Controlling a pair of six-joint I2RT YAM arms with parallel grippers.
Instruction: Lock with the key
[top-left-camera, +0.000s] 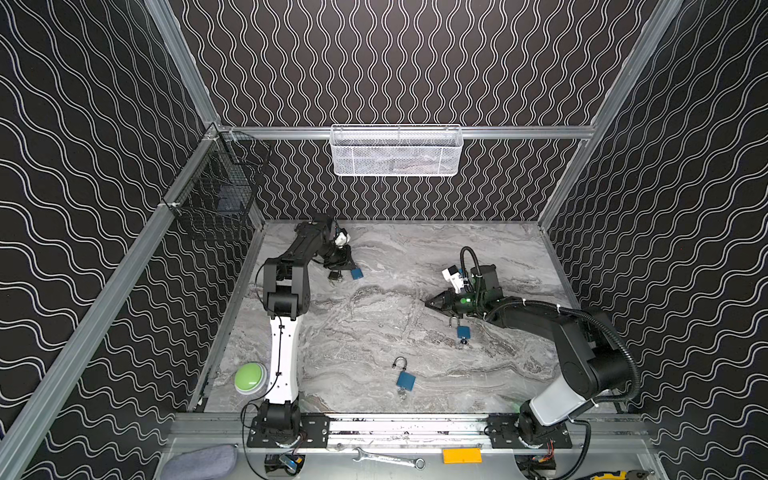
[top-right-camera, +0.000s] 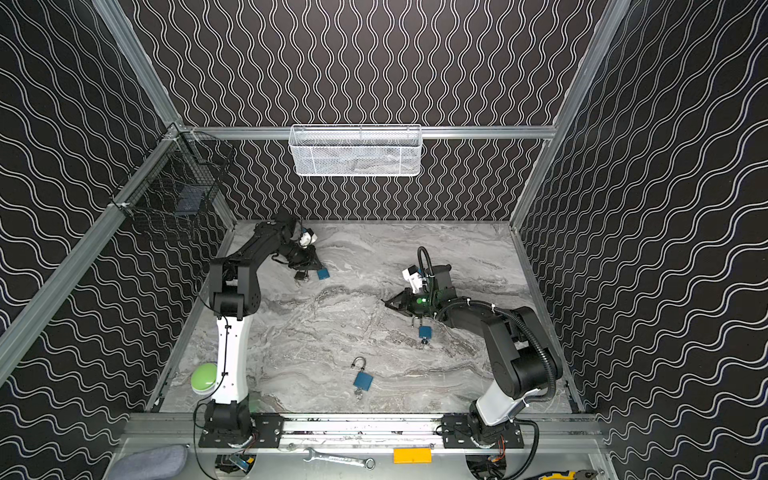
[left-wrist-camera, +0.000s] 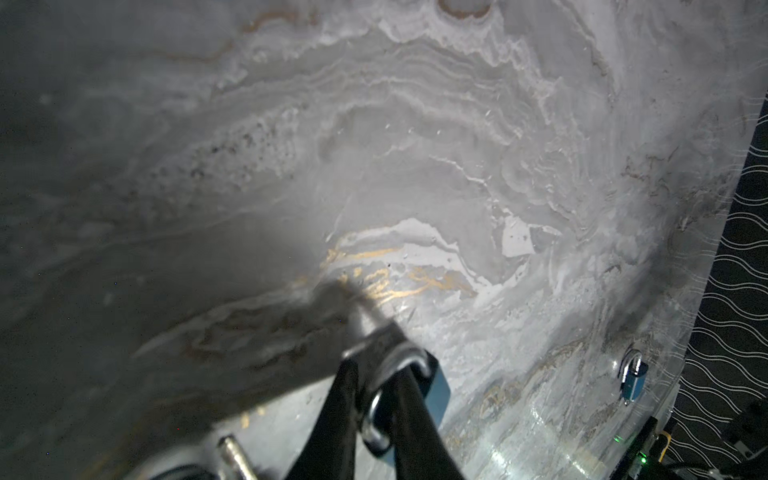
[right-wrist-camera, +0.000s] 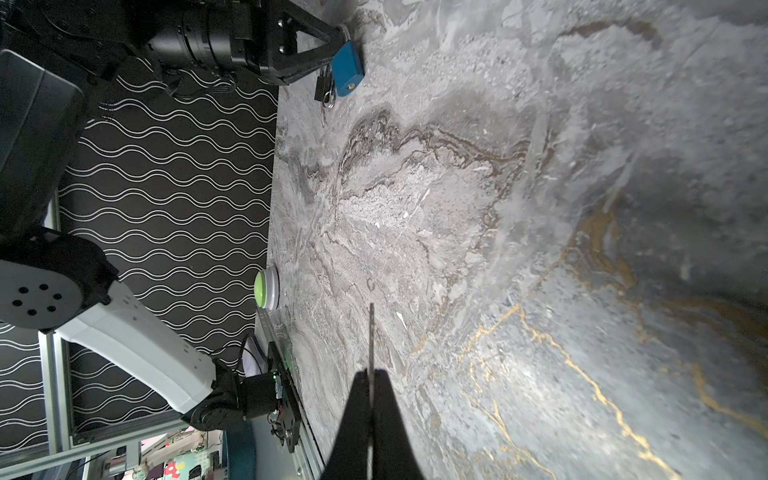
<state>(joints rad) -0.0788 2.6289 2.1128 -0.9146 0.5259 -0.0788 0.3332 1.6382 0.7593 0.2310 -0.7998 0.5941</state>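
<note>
Nearest me, on the metal ledge ahead of the arm mounts, lie a steel spanner (top-left-camera: 388, 458), an orange block (top-left-camera: 462, 455) and a grey fabric pouch (top-left-camera: 199, 461), the pouch cut off by the edge of both top views. Beyond them stretches the grey marbled bench (top-left-camera: 374, 324).

At its back left sits the far padlock (left-wrist-camera: 438, 386), blue-bodied and mostly hidden in the left wrist view behind the black left fingers (left-wrist-camera: 338, 415). One leg of its rounded steel shackle (left-wrist-camera: 401, 359) runs between them, but whether they pinch it or merely stand around it I cannot tell. Its keys (right-wrist-camera: 326, 89) lie a little to the left of it, small and dark.

The right fingers (right-wrist-camera: 386, 415) are clenched together. A thin dark sliver (right-wrist-camera: 371, 332) runs on past their tips, too fine to name. Just beside those fingers lies the middle padlock (top-left-camera: 463, 332), its shackle end partly under the arm.

The near padlock (top-left-camera: 405, 380) lies flat toward the front with its shackle arched. A small key (top-left-camera: 402, 392) at its base is blurred.
</note>
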